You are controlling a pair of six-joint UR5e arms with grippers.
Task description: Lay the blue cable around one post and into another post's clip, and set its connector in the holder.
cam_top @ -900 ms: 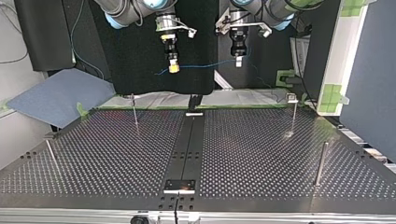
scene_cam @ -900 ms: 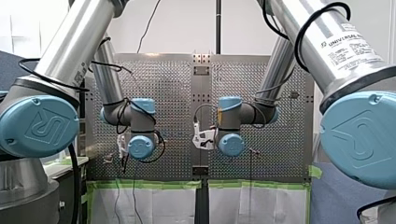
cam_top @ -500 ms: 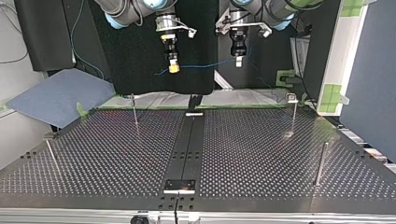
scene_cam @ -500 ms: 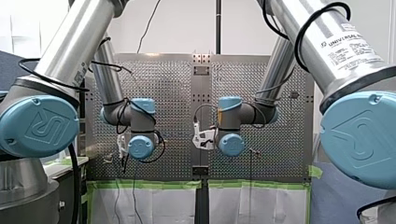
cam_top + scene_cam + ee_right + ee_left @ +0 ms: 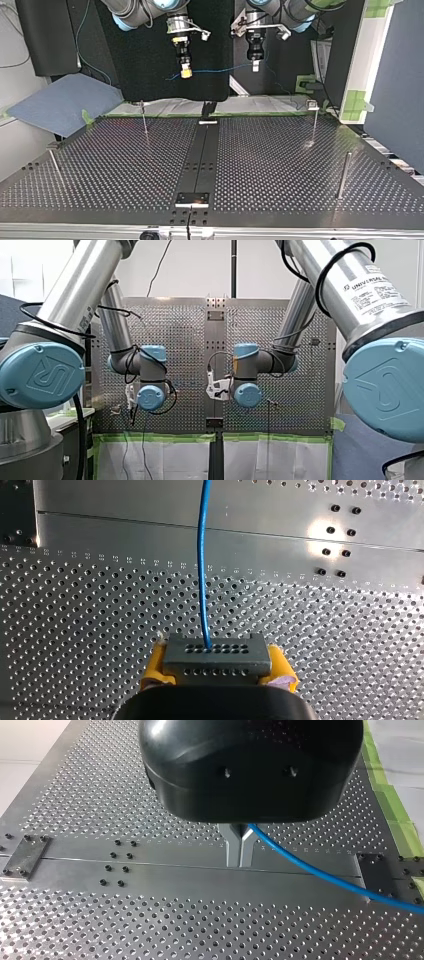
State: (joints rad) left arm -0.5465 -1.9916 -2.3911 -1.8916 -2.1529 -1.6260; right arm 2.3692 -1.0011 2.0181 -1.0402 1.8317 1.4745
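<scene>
Counter [image 5: 280, 165]: near post [image 5: 343, 175] at top view's right, far post [image 5: 144, 117] toward its left. Beyond counter's far edge, both grippers up in air. Right gripper [image 5: 186, 73]: yellow pads pinching grey connector [image 5: 215, 656]. Blue cable [image 5: 220, 70] runs from connector, strung across to left gripper [image 5: 239, 860], whose metal fingers are pressed together on cable.
</scene>
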